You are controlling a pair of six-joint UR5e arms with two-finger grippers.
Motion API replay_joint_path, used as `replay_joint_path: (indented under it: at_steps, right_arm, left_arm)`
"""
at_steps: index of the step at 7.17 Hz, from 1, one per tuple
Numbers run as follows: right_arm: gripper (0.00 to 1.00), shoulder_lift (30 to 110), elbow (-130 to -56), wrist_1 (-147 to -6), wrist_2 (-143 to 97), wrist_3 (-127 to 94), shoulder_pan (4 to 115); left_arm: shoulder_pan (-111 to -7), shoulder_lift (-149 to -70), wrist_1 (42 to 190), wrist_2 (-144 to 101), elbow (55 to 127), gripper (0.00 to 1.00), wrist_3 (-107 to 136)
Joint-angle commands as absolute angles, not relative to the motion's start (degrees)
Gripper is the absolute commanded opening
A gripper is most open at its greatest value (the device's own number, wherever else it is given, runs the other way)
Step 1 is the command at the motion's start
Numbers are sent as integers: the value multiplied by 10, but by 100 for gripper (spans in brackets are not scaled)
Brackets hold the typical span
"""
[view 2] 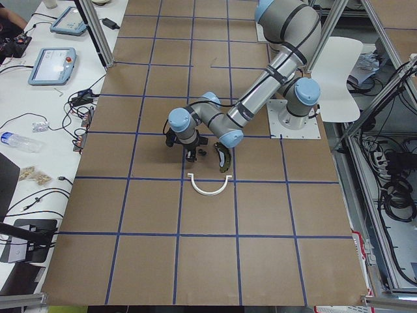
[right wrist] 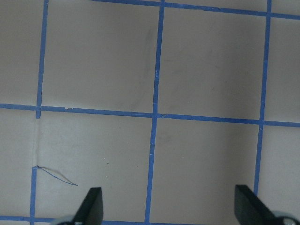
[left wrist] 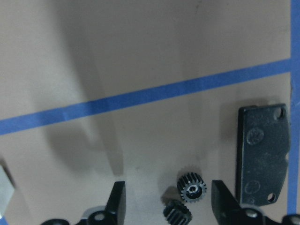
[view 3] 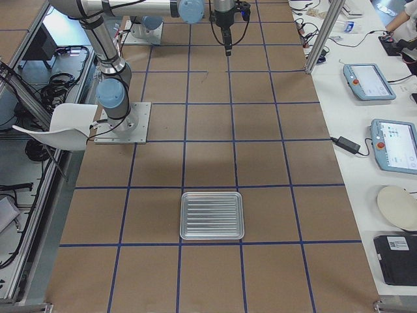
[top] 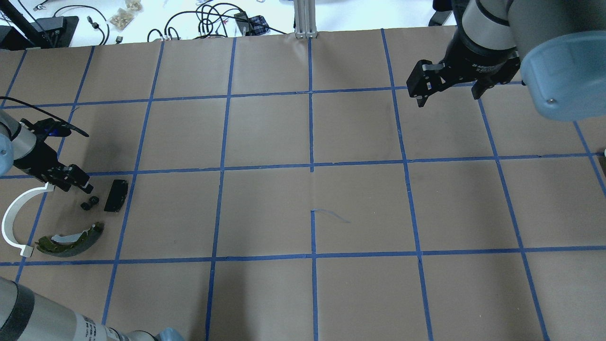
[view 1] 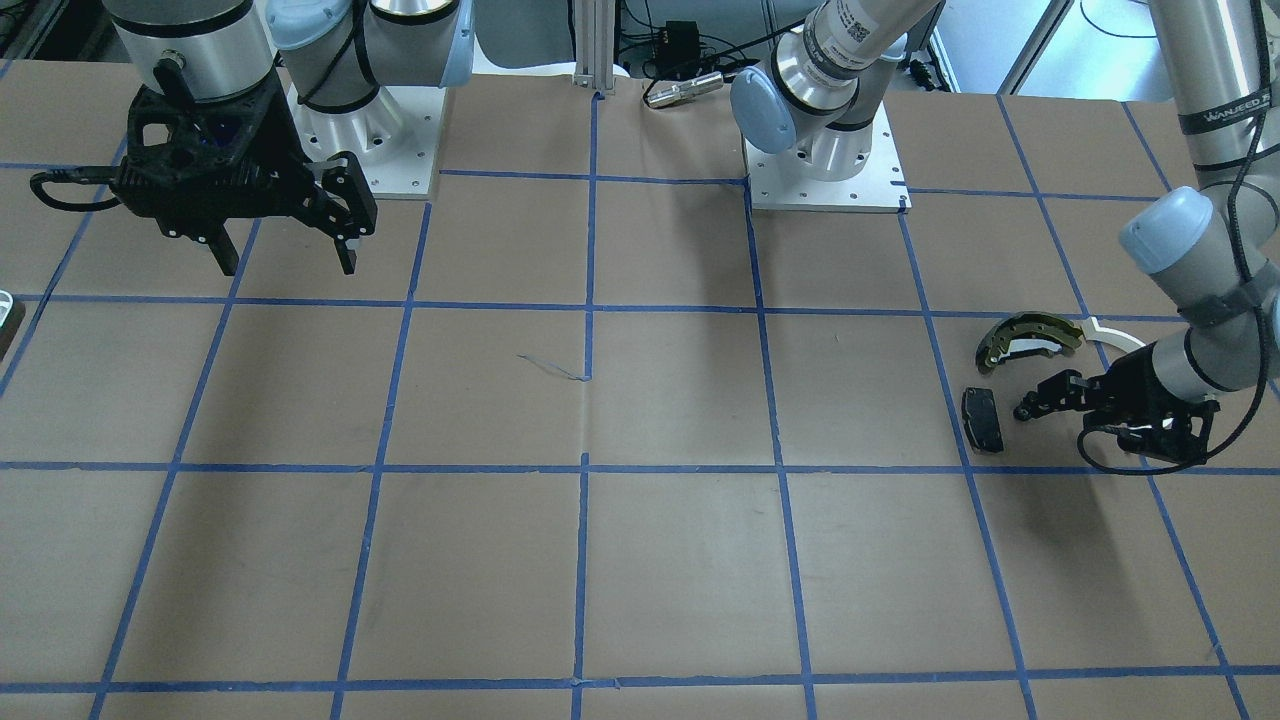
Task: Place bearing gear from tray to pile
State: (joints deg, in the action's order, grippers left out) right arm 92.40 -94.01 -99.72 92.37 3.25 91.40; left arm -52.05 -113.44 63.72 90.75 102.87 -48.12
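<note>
Bearing gear [left wrist: 191, 190] on table [left wrist: 140, 56] between wide-spread, empty jaws of left gripper [left wrist: 168, 186]

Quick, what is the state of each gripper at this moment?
The left gripper: open, holding nothing; a gear lies on the table between its fingers.
The right gripper: open, empty.

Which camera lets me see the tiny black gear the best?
The left wrist view: the bearing gear shows its teeth and silvery centre, lying between the fingers of the open left gripper. Overhead it is only a dark speck; the other views show nothing clear of it.
</note>
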Motion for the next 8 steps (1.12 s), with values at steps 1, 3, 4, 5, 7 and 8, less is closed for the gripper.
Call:
replay_joint_path:
  at_steps: [1, 3, 4, 5, 7, 8]
  right_arm:
    - [100, 924, -940, -997, 924, 33, 911]
    - [100, 924, -940, -997, 924, 33, 911]
    - [100, 924, -940, -996, 924, 33, 911]
    - [100, 924, -941, -996, 923, 33, 911]
    - [100, 924, -941, -997, 923, 32, 911]
    - [100, 924, -941, -998, 923, 33, 911]
  left_arm:
    - [-531, -1121, 654, 902, 991, 100, -436]
    - [-573, -1100, 741, 902, 942, 100, -344]
    - [-607, -1084, 797, 900, 913, 100, -281]
    - [-643, -1065, 834, 900, 898, 100, -240]
    - [-740, -1021, 837, 897, 898, 100, -160]
    - [-800, -995, 849, 901, 903, 100, -136]
